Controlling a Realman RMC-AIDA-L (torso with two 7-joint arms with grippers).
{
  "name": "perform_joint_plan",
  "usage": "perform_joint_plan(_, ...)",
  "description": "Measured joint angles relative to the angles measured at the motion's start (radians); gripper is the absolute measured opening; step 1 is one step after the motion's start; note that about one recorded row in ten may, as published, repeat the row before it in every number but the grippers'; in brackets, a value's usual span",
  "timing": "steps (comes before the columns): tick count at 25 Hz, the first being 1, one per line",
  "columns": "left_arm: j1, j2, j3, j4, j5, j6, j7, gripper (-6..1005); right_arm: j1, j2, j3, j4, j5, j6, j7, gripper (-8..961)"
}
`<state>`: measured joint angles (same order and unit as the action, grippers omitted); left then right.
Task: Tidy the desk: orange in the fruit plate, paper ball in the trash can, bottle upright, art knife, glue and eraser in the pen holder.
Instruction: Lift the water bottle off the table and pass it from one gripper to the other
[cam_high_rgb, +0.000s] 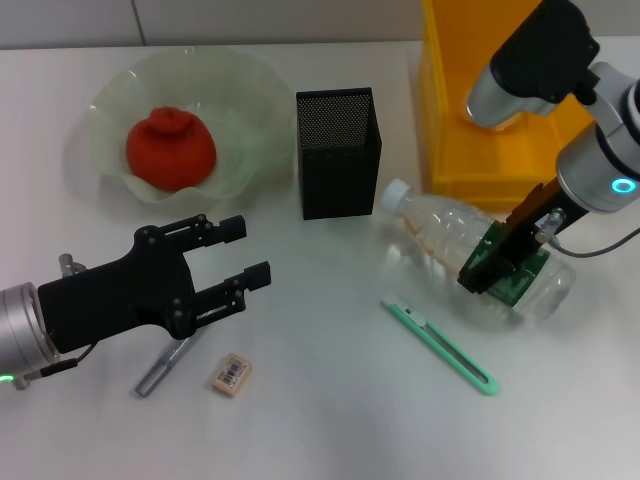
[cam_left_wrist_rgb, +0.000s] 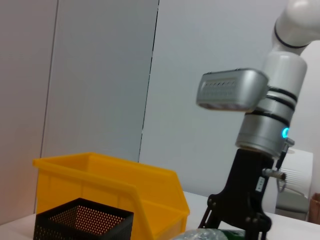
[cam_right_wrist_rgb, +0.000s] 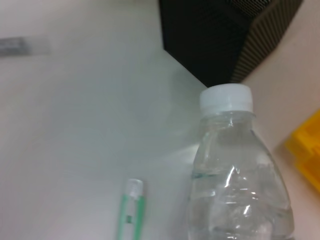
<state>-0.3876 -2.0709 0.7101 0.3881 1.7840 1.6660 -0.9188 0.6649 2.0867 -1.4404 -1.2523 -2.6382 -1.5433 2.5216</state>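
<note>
The clear bottle (cam_high_rgb: 440, 235) lies on its side at the right, white cap toward the black mesh pen holder (cam_high_rgb: 338, 150). My right gripper (cam_high_rgb: 503, 268) is down over the bottle's body (cam_right_wrist_rgb: 235, 175). The orange (cam_high_rgb: 170, 150) sits in the pale green fruit plate (cam_high_rgb: 250, 110) at the back left. A green art knife (cam_high_rgb: 440, 345) lies in front of the bottle. The eraser (cam_high_rgb: 231, 373) and the grey glue stick (cam_high_rgb: 165, 365) lie at the front left, just under my open, empty left gripper (cam_high_rgb: 250, 250). The yellow trash can (cam_high_rgb: 480, 150) stands at the back right. The paper ball is partly in view in the trash can.
The pen holder (cam_left_wrist_rgb: 82, 220) stands close beside the yellow trash can (cam_left_wrist_rgb: 115, 195), with the bottle's cap (cam_right_wrist_rgb: 225, 97) a short way from the holder's corner (cam_right_wrist_rgb: 225, 35). The art knife (cam_right_wrist_rgb: 131, 210) lies alongside the bottle. White table surface lies between the eraser and the knife.
</note>
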Motion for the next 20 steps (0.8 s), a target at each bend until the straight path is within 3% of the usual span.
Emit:
perform_joint_plan(8,-0.002,0.001,-0.002,0.0,-0.038,0.033,-0.013,596,-0.175,0.001,0.007,-0.244,0.181,0.003,-0.099,760)
perform_joint_plan(16,0.004,0.005,-0.003,0.009,-0.131,0.079,-0.089,595,-0.308,0.001,0.029,-0.268,0.432,0.101,-0.329,760)
perform_joint_plan(20,-0.006,0.008,-0.003,0.024,-0.158,0.1,-0.183,595,-0.373,-0.001,0.06,-0.168,0.688,0.159,-0.6,760)
